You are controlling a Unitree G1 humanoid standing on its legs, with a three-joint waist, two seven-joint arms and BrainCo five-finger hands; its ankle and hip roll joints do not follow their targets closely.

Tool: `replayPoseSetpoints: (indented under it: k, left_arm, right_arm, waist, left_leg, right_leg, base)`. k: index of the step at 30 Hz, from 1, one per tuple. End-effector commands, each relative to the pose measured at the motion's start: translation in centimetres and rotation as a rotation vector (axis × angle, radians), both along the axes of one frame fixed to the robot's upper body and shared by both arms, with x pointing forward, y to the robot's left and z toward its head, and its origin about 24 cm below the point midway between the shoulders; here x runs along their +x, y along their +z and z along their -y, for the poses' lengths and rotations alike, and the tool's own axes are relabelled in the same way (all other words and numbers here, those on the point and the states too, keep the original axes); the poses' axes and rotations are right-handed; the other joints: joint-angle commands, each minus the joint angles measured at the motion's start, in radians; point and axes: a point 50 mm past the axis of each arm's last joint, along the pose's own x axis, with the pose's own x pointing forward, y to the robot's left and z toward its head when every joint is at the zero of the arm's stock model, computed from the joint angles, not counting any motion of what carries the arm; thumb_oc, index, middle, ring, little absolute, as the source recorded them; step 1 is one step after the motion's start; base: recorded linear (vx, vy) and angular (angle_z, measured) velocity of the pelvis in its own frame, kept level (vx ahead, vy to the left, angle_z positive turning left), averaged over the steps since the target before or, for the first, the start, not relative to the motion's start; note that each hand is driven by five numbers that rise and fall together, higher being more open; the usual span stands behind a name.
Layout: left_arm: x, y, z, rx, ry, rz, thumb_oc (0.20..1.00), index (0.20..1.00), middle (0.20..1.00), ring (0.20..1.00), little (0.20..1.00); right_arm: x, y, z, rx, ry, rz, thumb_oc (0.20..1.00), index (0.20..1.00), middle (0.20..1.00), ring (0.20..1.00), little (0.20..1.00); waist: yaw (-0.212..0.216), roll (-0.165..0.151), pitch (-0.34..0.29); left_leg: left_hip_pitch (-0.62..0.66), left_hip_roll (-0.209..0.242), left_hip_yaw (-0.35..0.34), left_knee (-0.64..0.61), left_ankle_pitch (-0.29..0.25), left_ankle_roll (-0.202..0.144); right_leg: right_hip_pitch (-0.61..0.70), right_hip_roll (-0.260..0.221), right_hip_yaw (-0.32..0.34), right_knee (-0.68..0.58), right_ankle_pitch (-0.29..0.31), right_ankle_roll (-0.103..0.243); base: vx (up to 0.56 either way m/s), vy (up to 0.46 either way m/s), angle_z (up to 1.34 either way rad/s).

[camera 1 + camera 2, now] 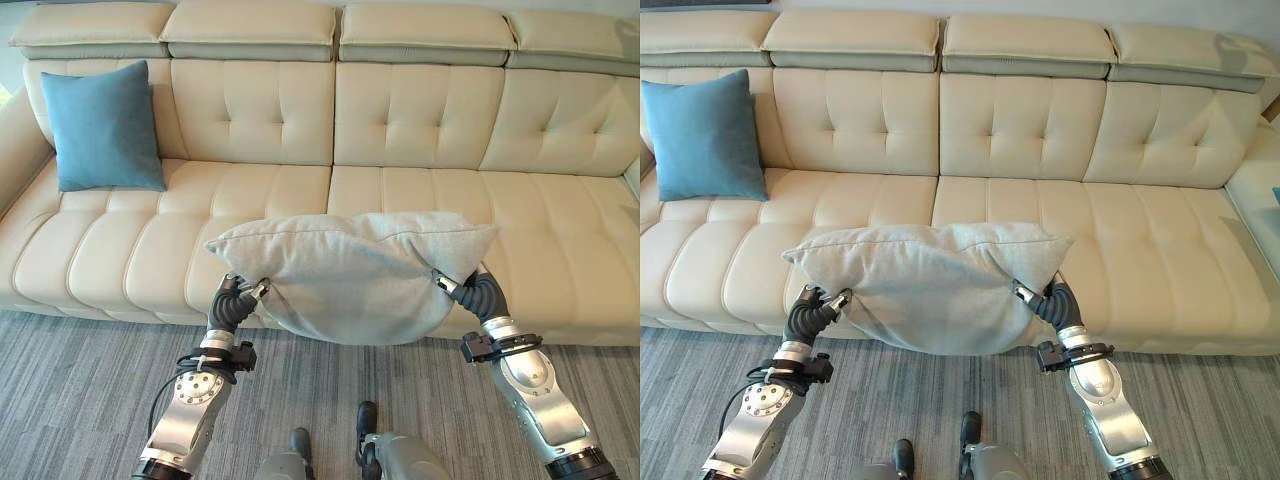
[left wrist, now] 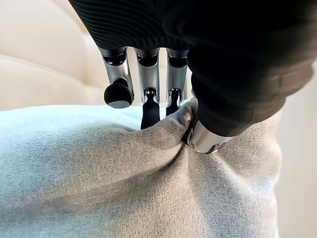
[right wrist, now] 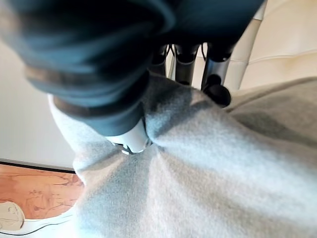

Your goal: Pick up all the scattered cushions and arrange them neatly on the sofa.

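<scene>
Fingers and thumb of the left hand (image 1: 243, 297) and right hand (image 1: 458, 285) are pinched into a grey cushion (image 1: 350, 275). It is held before the cream sofa (image 1: 420, 130). A blue cushion (image 1: 102, 127) is propped at the sofa's left end.

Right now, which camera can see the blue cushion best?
The left eye view: the whole blue cushion shows there, upright against the sofa backrest at its left end. The right eye view cuts off its edge. The wrist views show the grey cushion pinched by the left robot hand and right robot hand.
</scene>
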Motion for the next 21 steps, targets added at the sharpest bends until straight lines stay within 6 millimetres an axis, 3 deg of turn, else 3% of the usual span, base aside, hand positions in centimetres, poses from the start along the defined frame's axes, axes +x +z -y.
replayPoseSetpoints:
  k: [1,2,5,8,13,14,16,18,20,21]
  left_arm:
    - [0.2,2.4,-0.6,0.025,-0.003,0.132,0.200,0.200,0.200,0.200,0.200]
    - [0.2,2.4,-0.6,0.034,-0.002,0.129,0.200,0.200,0.200,0.200,0.200]
    - [0.3,2.5,-0.7,0.037,0.006,0.132,0.200,0.200,0.200,0.200,0.200]
    - [0.2,2.4,-0.7,0.026,0.026,0.130,0.200,0.200,0.200,0.200,0.200]
    - [0.0,2.5,-0.8,0.028,0.018,0.130,0.200,0.200,0.200,0.200,0.200]
    - [0.0,2.4,-1.0,0.049,0.010,0.119,0.200,0.200,0.200,0.200,0.200]
    - [-0.1,2.5,-1.3,0.090,-0.009,0.113,0.200,0.200,0.200,0.200,0.200]
    - [-0.1,2.9,-1.8,0.122,-0.011,0.124,0.200,0.200,0.200,0.200,0.200]
    - [-0.1,3.2,-2.0,0.159,-0.022,0.133,0.200,0.200,0.200,0.200,0.200]
    - [-0.1,3.2,-2.0,0.159,-0.022,0.134,0.200,0.200,0.200,0.200,0.200]
  right_arm:
    - [0.0,3.6,0.5,0.025,0.011,0.186,0.200,0.200,0.200,0.200,0.200]
    - [0.0,3.6,0.6,0.028,0.006,0.187,0.200,0.200,0.200,0.200,0.200]
    - [0.2,3.4,0.6,0.034,-0.016,0.181,0.200,0.200,0.200,0.200,0.200]
    - [0.2,2.9,0.6,0.035,-0.030,0.161,0.200,0.200,0.200,0.200,0.200]
    - [0.0,2.5,0.4,0.040,-0.016,0.134,0.200,0.200,0.200,0.200,0.200]
    - [-0.2,2.1,0.2,0.049,-0.005,0.121,0.200,0.200,0.200,0.200,0.200]
    - [-0.2,1.9,-0.3,0.070,0.015,0.113,0.200,0.200,0.200,0.200,0.200]
    - [0.1,2.4,-0.9,0.079,0.048,0.132,0.200,0.200,0.200,0.200,0.200]
    - [0.4,2.8,-1.8,0.100,0.078,0.156,0.200,0.200,0.200,0.200,0.200]
    - [0.4,2.8,-1.8,0.100,0.078,0.156,0.200,0.200,0.200,0.200,0.200]
  waist:
    - [-0.007,-0.034,-0.057]
    - [-0.003,-0.034,-0.054]
    - [0.027,-0.027,-0.042]
    - [0.061,-0.027,-0.045]
    - [0.085,-0.040,-0.060]
    - [0.087,-0.056,-0.065]
    - [0.093,-0.086,-0.074]
    - [0.098,-0.100,-0.068]
    - [0.096,-0.082,-0.049]
    - [0.098,-0.080,-0.050]
  left_leg:
    - [-0.093,0.051,0.080,0.044,0.002,-0.023]
    - [-0.127,0.040,0.079,0.025,0.006,-0.023]
    - [-0.237,0.010,0.047,-0.084,0.097,-0.045]
    - [-0.313,0.020,0.023,-0.226,0.152,-0.057]
    - [-0.333,0.044,0.009,-0.187,0.182,-0.055]
    - [-0.348,0.041,0.013,-0.122,0.214,-0.053]
    - [-0.342,0.022,0.023,-0.056,0.171,-0.024]
    - [-0.312,0.005,0.043,-0.048,0.123,0.009]
    - [-0.233,0.003,0.057,-0.041,0.056,0.045]
    - [-0.233,0.006,0.058,-0.044,0.059,0.045]
  right_leg:
    - [0.122,-0.022,0.023,-0.024,-0.109,0.105]
    - [0.125,-0.019,0.030,-0.029,-0.114,0.107]
    - [0.157,0.008,0.057,-0.040,-0.141,0.107]
    - [0.228,0.022,0.105,-0.042,-0.194,0.116]
    - [0.300,0.010,0.150,-0.007,-0.250,0.124]
    - [0.312,-0.017,0.148,0.038,-0.227,0.138]
    - [0.272,-0.067,0.153,0.140,-0.148,0.174]
    - [0.204,-0.103,0.178,0.271,0.007,0.210]
    - [0.106,-0.133,0.197,0.402,0.097,0.208]
    - [0.103,-0.130,0.199,0.401,0.100,0.208]
  base:
    - [0.17,0.028,0.15]
    - [0.16,0.045,0.20]
    - [0.21,0.054,0.08]
    - [0.40,0.132,-0.35]
    - [0.47,0.194,-0.71]
    - [0.70,0.343,-0.87]
    - [0.51,0.279,-0.03]
    - [0.32,0.240,-0.15]
    - [0.34,0.263,-0.35]
    - [0.27,0.202,-0.21]
